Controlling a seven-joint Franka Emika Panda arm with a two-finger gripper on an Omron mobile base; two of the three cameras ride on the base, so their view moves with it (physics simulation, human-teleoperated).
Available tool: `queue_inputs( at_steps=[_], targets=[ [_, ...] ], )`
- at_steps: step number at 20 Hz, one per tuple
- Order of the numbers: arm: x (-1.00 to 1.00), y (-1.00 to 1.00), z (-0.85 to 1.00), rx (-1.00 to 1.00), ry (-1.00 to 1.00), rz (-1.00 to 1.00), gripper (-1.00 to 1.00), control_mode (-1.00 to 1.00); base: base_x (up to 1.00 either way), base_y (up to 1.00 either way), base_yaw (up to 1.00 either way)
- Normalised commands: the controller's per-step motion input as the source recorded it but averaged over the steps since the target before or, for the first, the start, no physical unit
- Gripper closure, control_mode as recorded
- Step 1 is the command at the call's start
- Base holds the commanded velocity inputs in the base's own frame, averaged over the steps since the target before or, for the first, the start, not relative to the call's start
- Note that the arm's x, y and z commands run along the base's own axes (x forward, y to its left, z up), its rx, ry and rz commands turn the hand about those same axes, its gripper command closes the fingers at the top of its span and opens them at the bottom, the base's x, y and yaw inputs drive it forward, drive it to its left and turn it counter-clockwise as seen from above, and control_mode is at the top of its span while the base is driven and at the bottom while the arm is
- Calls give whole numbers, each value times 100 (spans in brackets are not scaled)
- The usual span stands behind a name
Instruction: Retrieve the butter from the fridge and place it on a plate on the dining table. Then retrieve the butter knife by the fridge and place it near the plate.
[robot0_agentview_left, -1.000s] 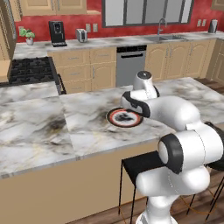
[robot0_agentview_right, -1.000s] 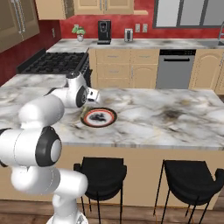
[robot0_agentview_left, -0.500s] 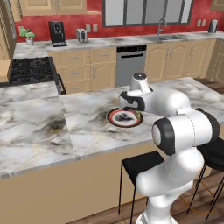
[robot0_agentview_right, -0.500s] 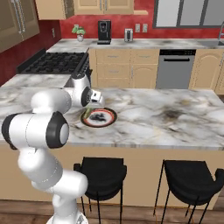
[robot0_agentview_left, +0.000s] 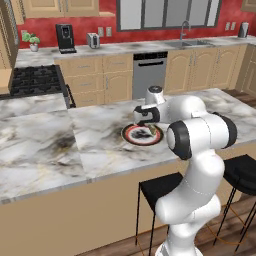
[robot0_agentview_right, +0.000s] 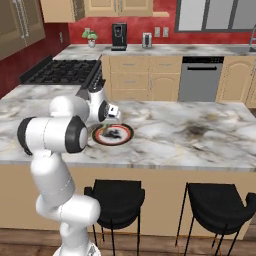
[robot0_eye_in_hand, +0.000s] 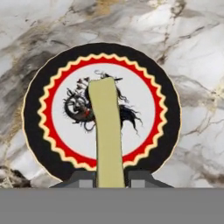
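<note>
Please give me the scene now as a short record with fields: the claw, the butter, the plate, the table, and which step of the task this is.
claw: shut on the butter, above the plate
butter: olive-yellow stick between the finger tips, pointing out over the plate's centre
plate: round, lying flat on the dining table
dining table: marble top, two black stools at its near side
step: butter not yet released on the plate

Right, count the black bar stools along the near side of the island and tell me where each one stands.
2. One stool stands under the dining table edge, just right of the robot's body; the other stool is further right. More could be hidden outside the frame.
</note>
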Motion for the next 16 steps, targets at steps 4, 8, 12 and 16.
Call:
queue_inputs(
  at_steps=[4, 8, 12, 16],
  targets=[
    [49, 0, -30, 0, 0, 0, 100, -100, 0, 0, 0],
    [31, -1, -37, 0, 0, 0, 100, -100, 0, 0, 0],
    [6, 0, -30, 0, -3, 0, 100, -100, 0, 0, 0],
    [0, 0, -30, 0, -2, 0, 100, -100, 0, 0, 0]
  ],
)
